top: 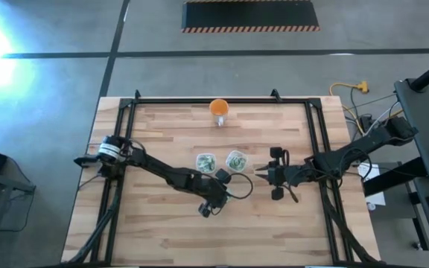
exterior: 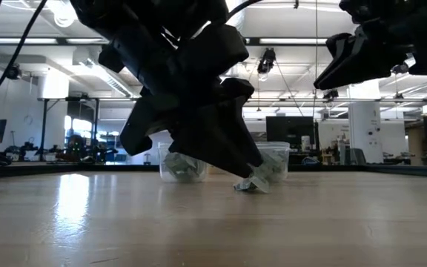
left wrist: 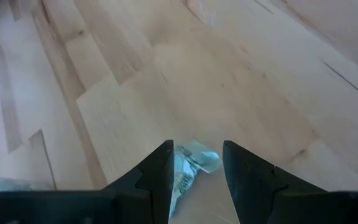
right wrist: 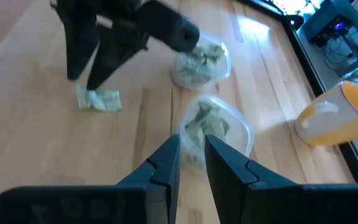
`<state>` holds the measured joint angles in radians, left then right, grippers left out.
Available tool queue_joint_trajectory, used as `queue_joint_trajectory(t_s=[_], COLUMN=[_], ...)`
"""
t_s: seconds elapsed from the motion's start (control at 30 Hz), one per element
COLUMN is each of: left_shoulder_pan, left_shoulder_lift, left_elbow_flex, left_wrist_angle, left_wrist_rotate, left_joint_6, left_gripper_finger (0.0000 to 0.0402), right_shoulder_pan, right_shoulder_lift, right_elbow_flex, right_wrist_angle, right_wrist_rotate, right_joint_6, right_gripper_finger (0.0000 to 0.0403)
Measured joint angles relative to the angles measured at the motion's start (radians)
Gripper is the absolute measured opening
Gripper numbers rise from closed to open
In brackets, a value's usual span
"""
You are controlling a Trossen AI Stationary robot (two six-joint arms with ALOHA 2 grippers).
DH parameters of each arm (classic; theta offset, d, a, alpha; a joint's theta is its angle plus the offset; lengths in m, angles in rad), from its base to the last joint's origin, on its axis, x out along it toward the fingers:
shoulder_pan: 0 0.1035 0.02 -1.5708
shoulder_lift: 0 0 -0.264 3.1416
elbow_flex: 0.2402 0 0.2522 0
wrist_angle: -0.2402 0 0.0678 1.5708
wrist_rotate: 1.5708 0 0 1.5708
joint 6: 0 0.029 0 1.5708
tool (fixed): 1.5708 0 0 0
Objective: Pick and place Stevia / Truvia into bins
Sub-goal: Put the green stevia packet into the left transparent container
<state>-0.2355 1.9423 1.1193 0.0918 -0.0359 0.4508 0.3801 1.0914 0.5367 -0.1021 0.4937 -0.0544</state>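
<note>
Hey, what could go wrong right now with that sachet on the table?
The left hand straddles a crumpled sachet lying flat on the wood; its fingers may close over it and only push it along. The right hand hangs close over the nearer bin, so a lift toward the bins risks the arms bumping.

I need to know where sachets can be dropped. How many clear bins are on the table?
2. Left bin and right bin stand side by side mid-table, both already holding sachets. The orange cup at the far edge is not one.
</note>
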Motion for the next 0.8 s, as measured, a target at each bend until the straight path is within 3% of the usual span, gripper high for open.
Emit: queue_joint_trajectory(t_s=[0.8], left_shoulder_pan=[0.035], left_shoulder_lift=[0.034], left_elbow_flex=[-0.011], left_wrist_angle=[0.045], left_wrist_rotate=[0.044], left_joint_6=[-0.031], left_gripper_finger=[0.0121], right_shoulder_pan=[0.0], right_shoulder_lift=[-0.004], right_elbow_flex=[-0.001], right_wrist_angle=[0.011], right_wrist_rotate=[-0.005], right_joint_6=[0.006], right_gripper_finger=[0.0057])
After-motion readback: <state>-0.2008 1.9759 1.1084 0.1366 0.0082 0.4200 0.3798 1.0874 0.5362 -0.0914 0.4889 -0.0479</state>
